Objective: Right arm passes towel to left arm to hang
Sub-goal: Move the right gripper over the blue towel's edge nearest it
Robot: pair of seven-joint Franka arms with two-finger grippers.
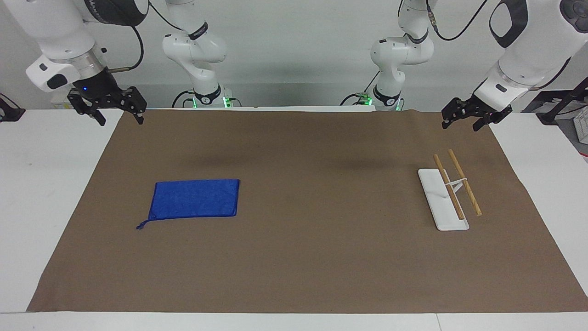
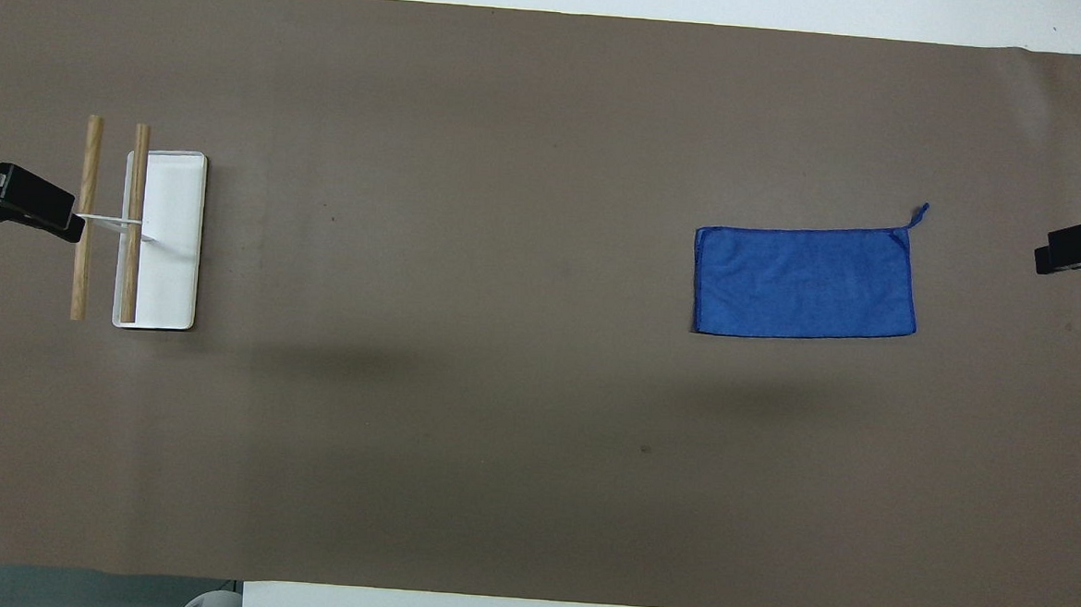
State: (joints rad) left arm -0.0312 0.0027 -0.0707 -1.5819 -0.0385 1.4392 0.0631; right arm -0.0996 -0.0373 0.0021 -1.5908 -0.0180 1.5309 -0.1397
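The blue towel (image 1: 193, 198) lies flat on the brown mat toward the right arm's end of the table; it also shows in the overhead view (image 2: 805, 283). Its loop tag (image 1: 141, 225) sticks out at a corner farther from the robots. My right gripper (image 1: 120, 118) hangs open and empty in the air over the mat's edge at that end, apart from the towel; its tip shows in the overhead view (image 2: 1075, 250). My left gripper (image 1: 459, 124) hangs open and empty over the mat's edge at the left arm's end, and also shows in the overhead view (image 2: 36, 212).
A rack with a white base (image 1: 455, 223) and two wooden rods (image 1: 465, 182) stands toward the left arm's end; it also shows in the overhead view (image 2: 172, 266). The brown mat (image 1: 294, 262) covers most of the white table (image 1: 41, 184).
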